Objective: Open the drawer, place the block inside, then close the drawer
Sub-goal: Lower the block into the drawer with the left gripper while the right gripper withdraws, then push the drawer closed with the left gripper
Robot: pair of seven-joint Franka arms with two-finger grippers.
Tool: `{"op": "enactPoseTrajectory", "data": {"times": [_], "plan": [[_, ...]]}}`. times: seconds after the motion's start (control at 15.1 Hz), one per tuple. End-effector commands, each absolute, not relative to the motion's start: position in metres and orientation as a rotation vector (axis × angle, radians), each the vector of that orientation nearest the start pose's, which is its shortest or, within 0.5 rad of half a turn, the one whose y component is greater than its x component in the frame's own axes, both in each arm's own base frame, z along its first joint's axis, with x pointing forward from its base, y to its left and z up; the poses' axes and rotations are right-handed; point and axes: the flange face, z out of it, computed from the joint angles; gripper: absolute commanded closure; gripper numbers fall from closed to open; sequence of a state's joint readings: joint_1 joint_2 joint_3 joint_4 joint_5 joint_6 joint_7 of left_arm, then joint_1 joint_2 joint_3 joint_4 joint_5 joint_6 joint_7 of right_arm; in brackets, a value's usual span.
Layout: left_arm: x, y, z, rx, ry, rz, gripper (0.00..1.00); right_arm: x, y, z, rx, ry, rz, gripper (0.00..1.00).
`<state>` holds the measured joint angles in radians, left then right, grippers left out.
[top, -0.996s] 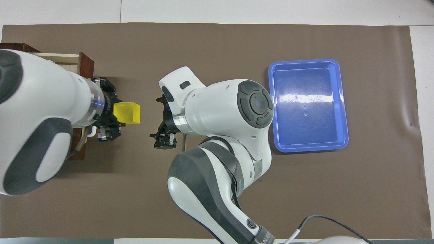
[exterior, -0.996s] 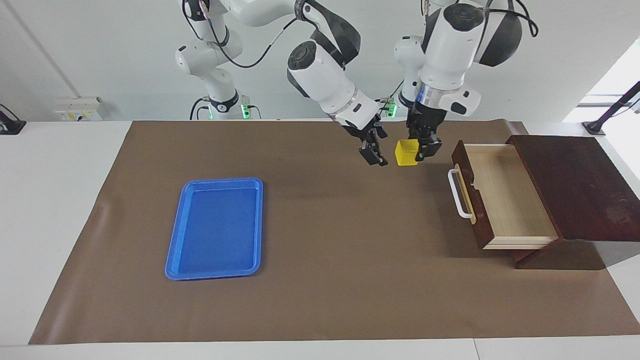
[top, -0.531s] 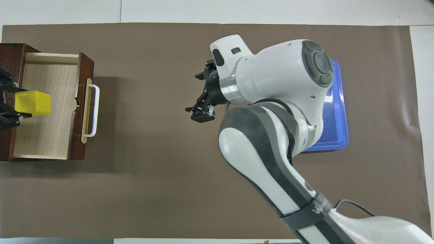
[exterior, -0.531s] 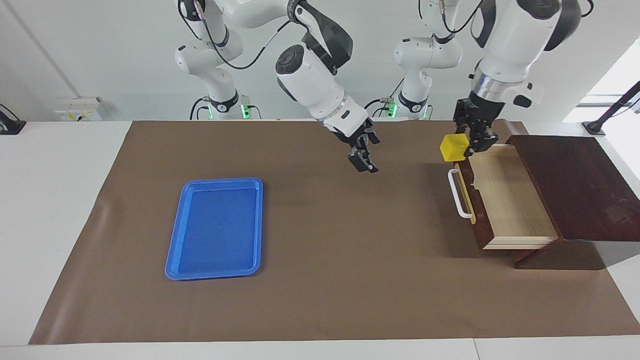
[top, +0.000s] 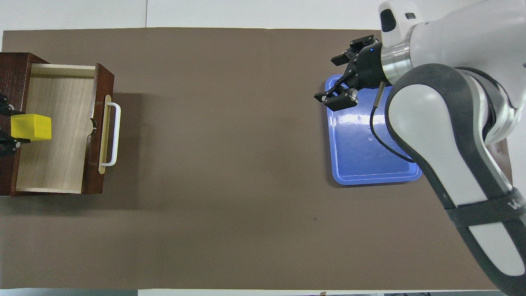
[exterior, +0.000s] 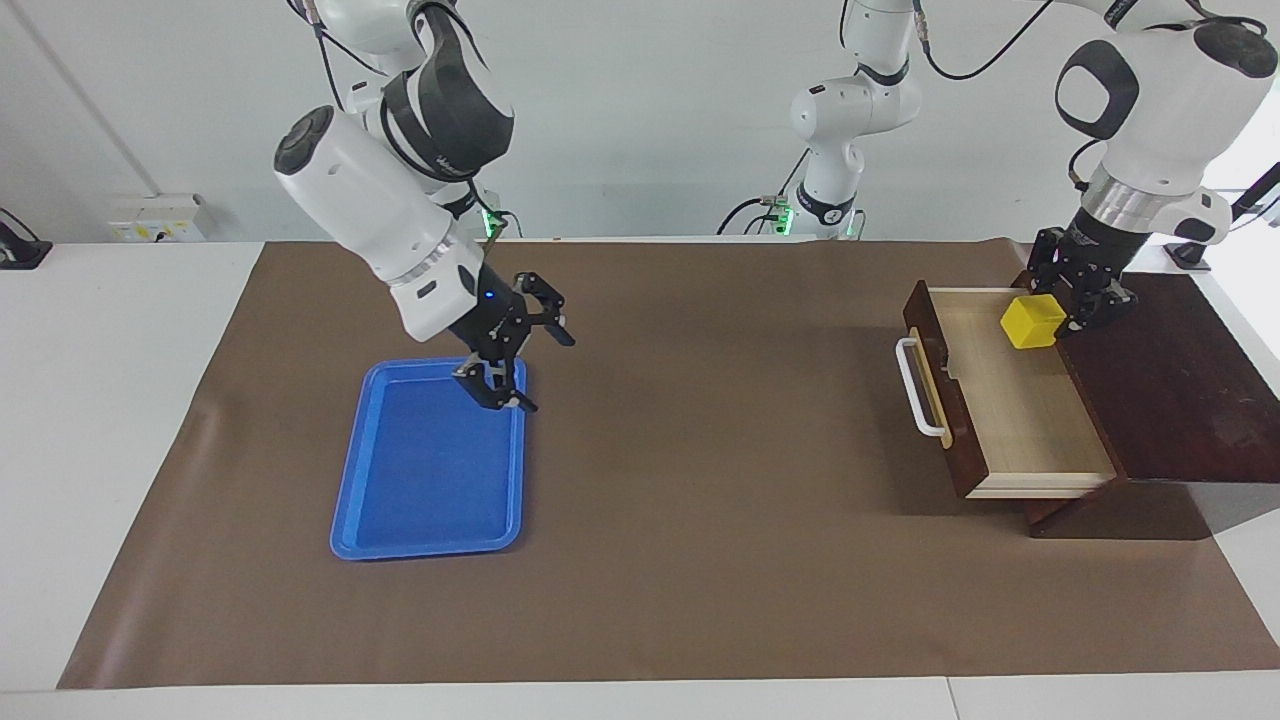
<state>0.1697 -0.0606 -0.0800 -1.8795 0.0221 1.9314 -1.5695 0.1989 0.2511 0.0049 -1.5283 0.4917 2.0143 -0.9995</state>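
The dark wooden drawer [exterior: 1015, 410] stands pulled open at the left arm's end of the table, its white bar handle [exterior: 915, 388] facing the table's middle. My left gripper [exterior: 1058, 310] is shut on the yellow block [exterior: 1032, 321] and holds it over the drawer's light wood interior, near the box [exterior: 1160, 370]. In the overhead view the block [top: 31, 127] hangs over the drawer's inner end [top: 57, 144], with the left gripper [top: 5, 128] at the picture's edge. My right gripper [exterior: 522, 358] is open and empty over the blue tray's corner; it also shows in the overhead view [top: 344, 73].
A flat blue tray [exterior: 425, 480] lies on the brown mat toward the right arm's end; it also shows in the overhead view [top: 370, 164]. The brown mat [exterior: 700, 480] covers most of the table between the tray and the drawer.
My left gripper has carried the block from above the mat to above the open drawer. My right arm has swung away from the middle to above the tray.
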Motion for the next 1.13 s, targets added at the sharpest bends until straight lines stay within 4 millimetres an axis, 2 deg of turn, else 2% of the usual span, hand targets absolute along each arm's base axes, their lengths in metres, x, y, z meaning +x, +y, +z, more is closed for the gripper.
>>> {"op": "enactPoseTrajectory", "data": {"times": [0.0, 0.2, 0.33, 0.4, 0.46, 0.53, 0.66, 0.86, 0.93, 1.0, 1.06], "plan": [[0.539, 0.052, 0.515, 2.126, 2.215, 0.190, 1.00, 0.637, 0.122, 0.558, -2.463, -1.354, -0.509, 0.00], [0.531, 0.055, 0.488, 2.189, 2.182, 0.164, 1.00, 0.623, 0.078, 0.581, -2.595, -1.248, -0.416, 0.00], [0.528, 0.051, 0.471, 2.192, 2.170, 0.172, 1.00, 0.604, 0.064, 0.604, -2.714, -1.173, -0.329, 0.00], [0.528, 0.054, 0.468, 2.189, 2.176, 0.169, 0.86, 0.594, 0.057, 0.612, -2.750, -1.097, -0.290, 0.00], [0.528, 0.055, 0.470, 2.189, 2.173, 0.172, 0.55, 0.583, 0.044, 0.622, -2.789, -0.972, -0.238, 0.00], [0.528, 0.055, 0.470, 2.191, 2.176, 0.170, 0.01, 0.572, 0.039, 0.631, -2.813, -0.895, -0.201, 0.00], [0.534, 0.054, 0.481, 2.167, 2.182, 0.185, 0.00, 0.554, 0.029, 0.646, -2.907, -0.749, -0.128, 0.00], [0.549, 0.046, 0.526, 2.083, 2.259, 0.158, 0.00, 0.528, 0.015, 0.664, -3.052, -0.492, -0.028, 0.00], [0.558, 0.033, 0.532, 2.041, 2.299, 0.131, 0.00, 0.519, 0.008, 0.668, -3.084, -0.408, 0.011, 0.00], [0.562, 0.008, 0.535, 1.995, 2.315, 0.129, 0.00, 0.513, 0.004, 0.671, -3.121, -0.342, 0.033, 0.00], [0.562, -0.016, 0.533, 2.019, 2.292, 0.130, 0.00, 0.508, 0.002, 0.671, -3.149, -0.286, 0.054, 0.00]]}}
